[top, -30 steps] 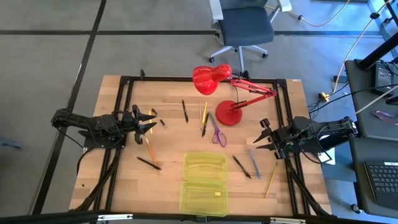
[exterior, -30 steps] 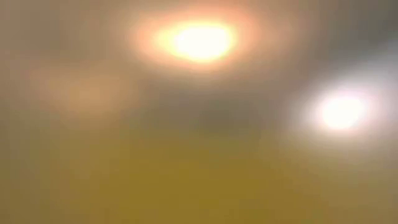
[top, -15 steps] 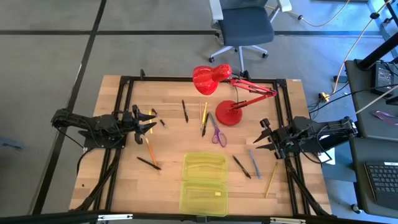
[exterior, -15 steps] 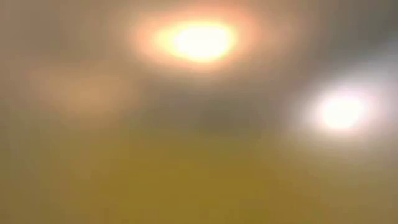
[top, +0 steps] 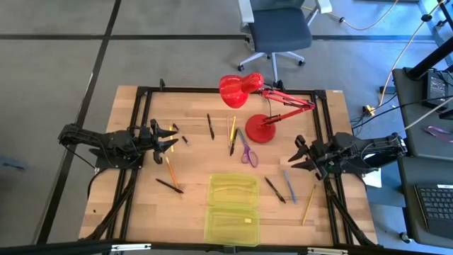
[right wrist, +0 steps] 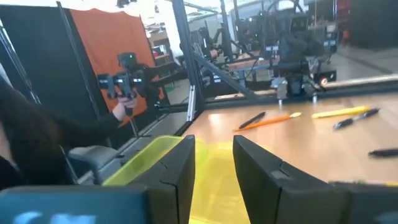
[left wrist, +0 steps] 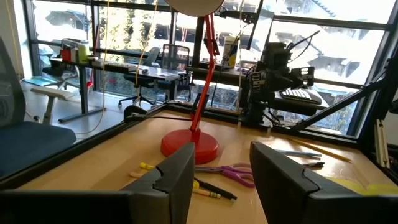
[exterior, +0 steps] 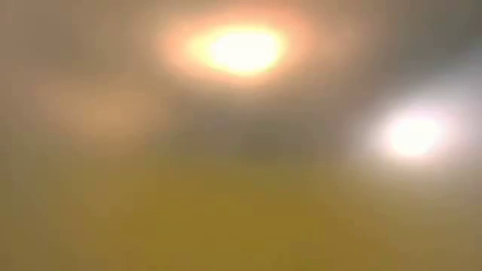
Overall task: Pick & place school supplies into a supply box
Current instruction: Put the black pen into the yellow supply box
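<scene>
Left gripper [top: 170, 139] is hovering at the table's [top: 191, 170] left edge, jaws standing apart and gripping nothing; its wrist view is showing clear space between the fingers [left wrist: 177, 177]. An orange pencil [top: 170, 170] is lying just beside it, toward the front, with a black pen [top: 169, 186] nearer the front-left. A further black pen [top: 210, 126] is lying toward the back edge.

At centre, purple-handled scissors [top: 248, 153] are lying near the base of the red desk lamp [top: 260, 131], beside a yellow pencil [top: 232, 131]. The supply box [top: 232, 209] is sitting open at the front edge, centre. It appears to be holding one small yellow item at most; loading is judged barely begun.

Right of the box, a black pen [top: 274, 190], a blue pen [top: 289, 185] and a yellow pencil [top: 309, 203] are lying loose. Right gripper [top: 300, 157] is hanging at the right edge, jaws parted, empty.

The low view is showing nothing usable.

Recommendation: the nearest arm should be descending square across a pen's midpoint, fingers straddling the shaft, closing fully before lifting, then releasing low and lengthwise over the box.
</scene>
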Robot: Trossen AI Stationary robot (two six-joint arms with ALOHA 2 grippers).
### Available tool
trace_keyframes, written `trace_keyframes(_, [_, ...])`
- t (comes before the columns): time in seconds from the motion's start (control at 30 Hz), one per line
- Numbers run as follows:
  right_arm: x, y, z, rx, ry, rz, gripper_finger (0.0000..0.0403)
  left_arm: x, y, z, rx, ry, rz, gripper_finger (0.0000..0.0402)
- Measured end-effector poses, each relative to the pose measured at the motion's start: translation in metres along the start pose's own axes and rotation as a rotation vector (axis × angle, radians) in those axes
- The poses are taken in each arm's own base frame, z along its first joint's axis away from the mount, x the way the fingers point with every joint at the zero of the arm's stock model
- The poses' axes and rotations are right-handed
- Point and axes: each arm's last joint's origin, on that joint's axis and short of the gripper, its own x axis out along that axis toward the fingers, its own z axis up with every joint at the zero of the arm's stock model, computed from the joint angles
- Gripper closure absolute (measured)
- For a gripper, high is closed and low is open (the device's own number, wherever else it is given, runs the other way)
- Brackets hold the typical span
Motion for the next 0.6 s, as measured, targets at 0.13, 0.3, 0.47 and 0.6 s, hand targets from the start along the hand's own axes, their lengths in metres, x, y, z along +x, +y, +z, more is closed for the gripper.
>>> trace_keyframes(0.13, [0.0000,0.0000,-0.0001,0.091,0.002,0.000,0.0289,0.0000,0.0000,0.0000,0.000,0.000,0.000,0.0251])
trace_keyframes(0.3, [0.0000,-0.0001,-0.0010,0.127,0.011,0.000,0.0289,0.0000,-0.0001,0.0006,-0.003,-0.006,0.000,0.0252])
trace_keyframes(0.47, [0.0000,-0.0011,-0.0030,0.112,0.027,-0.022,0.0289,0.0000,-0.0001,0.0005,-0.003,-0.005,0.000,0.0253])
trace_keyframes(0.6, [-0.0002,-0.0036,-0.0025,0.109,0.002,-0.106,0.0289,0.0000,-0.0003,0.0011,-0.006,-0.010,-0.007,0.0251])
